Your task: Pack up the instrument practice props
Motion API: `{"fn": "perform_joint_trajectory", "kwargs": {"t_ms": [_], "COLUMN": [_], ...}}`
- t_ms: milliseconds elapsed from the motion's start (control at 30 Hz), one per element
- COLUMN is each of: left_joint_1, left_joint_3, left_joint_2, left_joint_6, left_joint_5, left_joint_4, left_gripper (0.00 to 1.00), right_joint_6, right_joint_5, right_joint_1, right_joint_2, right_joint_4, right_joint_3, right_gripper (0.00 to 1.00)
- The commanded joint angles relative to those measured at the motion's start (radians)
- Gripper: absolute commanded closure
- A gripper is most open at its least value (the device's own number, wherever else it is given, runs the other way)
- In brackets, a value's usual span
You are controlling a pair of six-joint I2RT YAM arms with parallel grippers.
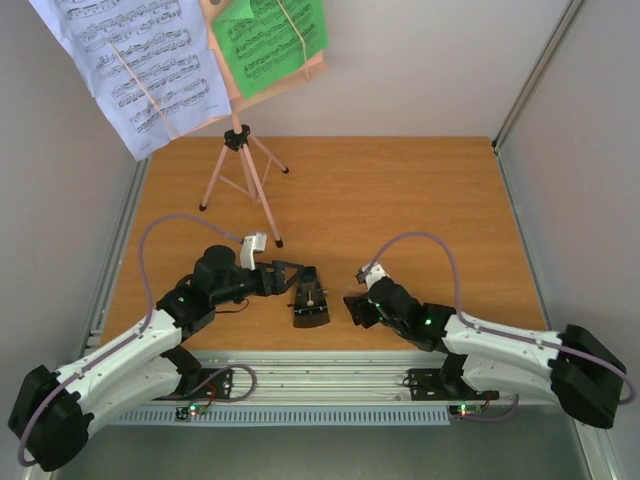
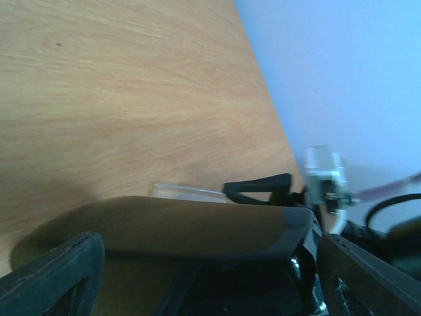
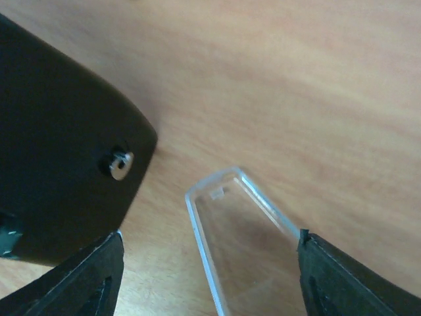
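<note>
Now the black metronome [image 1: 310,302] stands upright on the brown table [image 1: 400,200], low in the middle of the top view. It is between the two grippers.

The left gripper [image 1: 288,277] is just beside it on the left. Its jaws are spread wide and hold nothing. In the left wrist view the two black fingers [image 2: 52,276] sit in the bottom corners. The dark metronome fills the space in front of them. A thin clear edge peeks out behind it.

The right gripper [image 1: 355,305] is just beside the metronome on the right. Its jaws are spread wide too and hold nothing. In the right wrist view the clear cover [image 3: 243,250] lies flat on the wood between the two fingers [image 3: 85,276]. It does not seem to touch either one. The black body of the metronome is at the left of that view, with a small silver screw [image 3: 120,164] in it. The cover lies next to the body, not on it.

The pink stand [image 1: 236,137] is up on its three legs at the upper left of the top view, with one foot close to the left gripper. A white sheet [image 1: 140,60] and a green sheet [image 1: 270,40] of music hang on it side by side. The white one is on the left.
</note>
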Motion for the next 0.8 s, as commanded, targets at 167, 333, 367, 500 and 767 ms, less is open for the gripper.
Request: {"fn": "perform_joint_trajectory", "kwargs": {"t_ms": [167, 333, 367, 500, 767], "left_joint_1": [-0.012, -0.012, -0.013, -0.014, -0.017], "left_joint_3": [-0.006, 0.009, 0.014, 0.026, 0.033], "left_joint_2": [0.038, 0.062, 0.068, 0.085, 0.115], "left_joint_6": [-0.033, -0.038, -0.036, -0.016, -0.007], "left_joint_5": [0.072, 0.100, 0.109, 0.151, 0.183], "left_joint_4": [0.133, 0.150, 0.151, 0.155, 0.182], "left_gripper": [0.10, 0.10, 0.10, 0.10, 0.10], "right_joint_6": [0.061, 0.066, 0.068, 0.072, 0.075], "right_joint_5": [-0.104, -0.167, -0.172, -0.190, -0.083], "right_joint_1": [0.007, 0.016, 0.020, 0.037, 0.131], "right_joint_2": [0.264, 0.328, 0.337, 0.358, 0.395], "right_joint_4": [0.199, 0.300, 0.314, 0.367, 0.445], "right_joint_3": [0.063, 0.061, 0.059, 0.052, 0.048], "right_gripper": [0.39, 0.42, 0.42, 0.42, 0.37]}}
